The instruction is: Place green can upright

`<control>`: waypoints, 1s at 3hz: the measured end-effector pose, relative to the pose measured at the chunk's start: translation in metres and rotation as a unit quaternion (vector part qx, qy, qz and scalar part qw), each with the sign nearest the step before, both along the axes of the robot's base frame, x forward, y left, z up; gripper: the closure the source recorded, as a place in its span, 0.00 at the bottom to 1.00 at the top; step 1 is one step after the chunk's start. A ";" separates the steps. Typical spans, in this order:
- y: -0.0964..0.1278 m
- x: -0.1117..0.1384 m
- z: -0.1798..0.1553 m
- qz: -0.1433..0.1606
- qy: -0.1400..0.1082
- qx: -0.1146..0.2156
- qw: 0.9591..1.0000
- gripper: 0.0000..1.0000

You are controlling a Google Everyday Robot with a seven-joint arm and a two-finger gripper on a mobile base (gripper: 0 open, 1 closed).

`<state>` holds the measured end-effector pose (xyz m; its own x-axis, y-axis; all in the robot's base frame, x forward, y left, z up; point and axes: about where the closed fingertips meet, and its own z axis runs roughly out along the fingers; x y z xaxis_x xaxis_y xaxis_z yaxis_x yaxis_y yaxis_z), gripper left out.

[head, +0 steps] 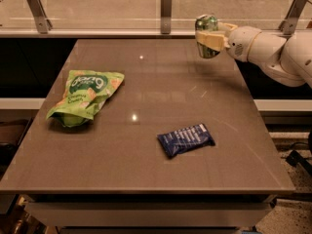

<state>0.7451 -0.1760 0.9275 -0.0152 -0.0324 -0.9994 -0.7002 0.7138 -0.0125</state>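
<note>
Camera view, gripper (209,39) clamped around upright green can (205,23), over table's (161,87) far right corner, snack bag (84,96) left, blue packet (185,139) nearer.

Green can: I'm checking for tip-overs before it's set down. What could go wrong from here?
The gripper holds the green can upright near the far right corner of the table, so a release there could send it over the edge. It looks clear of the surface; letting go early might topple it.
</note>
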 end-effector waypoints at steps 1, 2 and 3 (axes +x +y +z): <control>-0.006 0.005 -0.009 0.007 -0.004 0.018 1.000 1.00; -0.012 0.009 -0.019 0.013 -0.010 0.036 0.999 1.00; -0.017 0.015 -0.030 0.022 -0.015 0.051 0.998 1.00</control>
